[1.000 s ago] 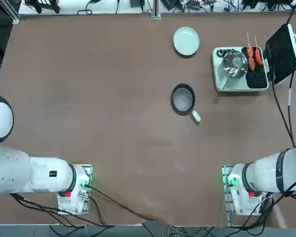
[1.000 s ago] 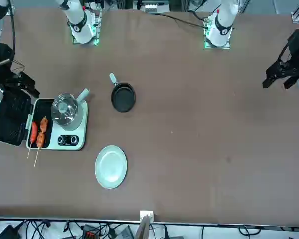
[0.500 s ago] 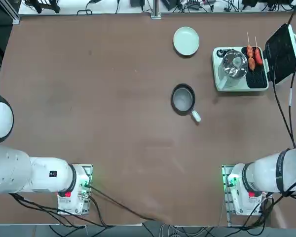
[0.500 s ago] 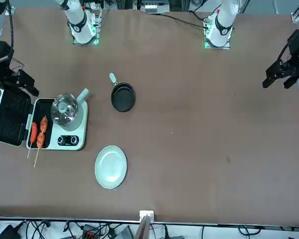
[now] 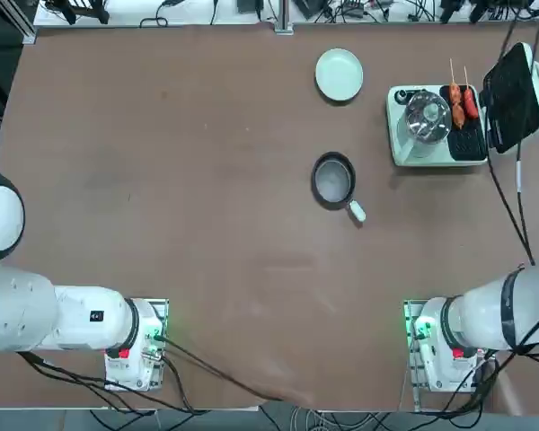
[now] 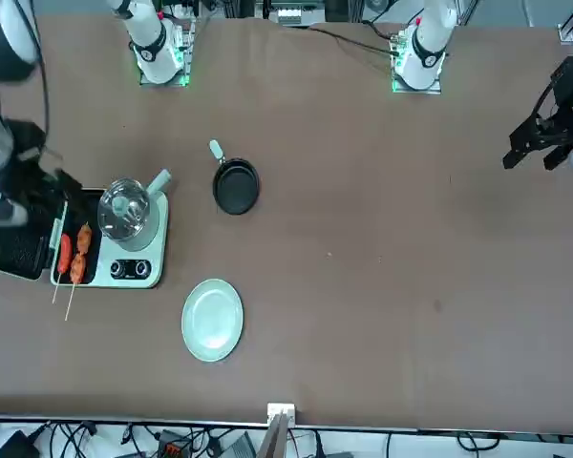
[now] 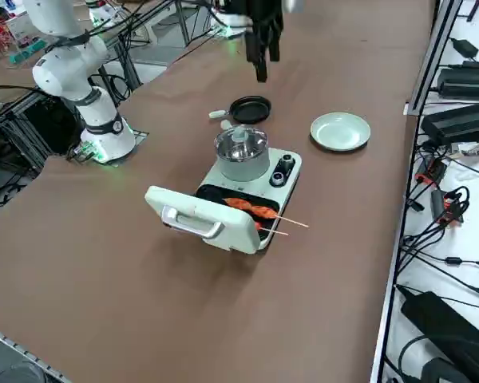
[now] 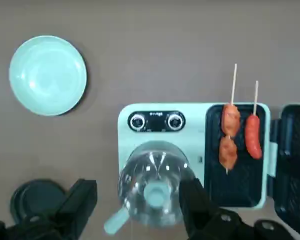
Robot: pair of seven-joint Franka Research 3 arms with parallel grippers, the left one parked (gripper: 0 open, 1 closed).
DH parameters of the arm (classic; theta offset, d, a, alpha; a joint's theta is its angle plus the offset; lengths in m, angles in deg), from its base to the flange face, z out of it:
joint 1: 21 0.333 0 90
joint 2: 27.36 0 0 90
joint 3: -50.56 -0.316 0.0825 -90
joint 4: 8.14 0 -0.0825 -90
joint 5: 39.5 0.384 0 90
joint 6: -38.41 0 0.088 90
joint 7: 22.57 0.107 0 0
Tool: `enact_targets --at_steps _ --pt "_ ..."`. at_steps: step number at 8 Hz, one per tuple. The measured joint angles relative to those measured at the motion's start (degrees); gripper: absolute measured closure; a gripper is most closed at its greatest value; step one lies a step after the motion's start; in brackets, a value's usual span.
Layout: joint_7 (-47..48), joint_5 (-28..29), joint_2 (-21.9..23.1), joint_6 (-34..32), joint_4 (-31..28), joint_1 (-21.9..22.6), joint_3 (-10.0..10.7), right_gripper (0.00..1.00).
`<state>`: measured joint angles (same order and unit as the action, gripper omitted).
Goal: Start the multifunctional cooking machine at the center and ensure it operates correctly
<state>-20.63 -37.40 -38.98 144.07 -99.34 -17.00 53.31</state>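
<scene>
Directly beneath my right gripper point(image 8: 135, 202), fingers spread wide and empty, cooker point(image 8: 192, 155) with glass-lidded pot point(image 8: 155, 187), two skewered sausages point(image 8: 230, 135) alongside

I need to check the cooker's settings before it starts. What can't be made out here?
- Dial positions on the cooking machine: markings too small in the wrist view.
- Pot contents: hidden by the reflective lid.
- Right gripper open above the pot; front view blurs it.
- Power cord plug: cut off.

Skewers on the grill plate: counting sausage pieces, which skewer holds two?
The skewer nearer the glass-lidded pot holds two orange pieces; the other skewer holds one long red sausage.
</scene>
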Motion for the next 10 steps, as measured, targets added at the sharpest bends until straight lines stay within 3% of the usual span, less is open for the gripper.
enact_targets --at_steps 4,7,10 --pt "5.7 0.0 -9.5 15.7 -4.9 0.1 0.0 0.06" --pt "12.0 0.0 -14.9 19.4 -5.7 1.2 0.0 0.20" --pt "17.2 0.0 -17.4 22.7 -7.1 2.9 -0.1 0.25"
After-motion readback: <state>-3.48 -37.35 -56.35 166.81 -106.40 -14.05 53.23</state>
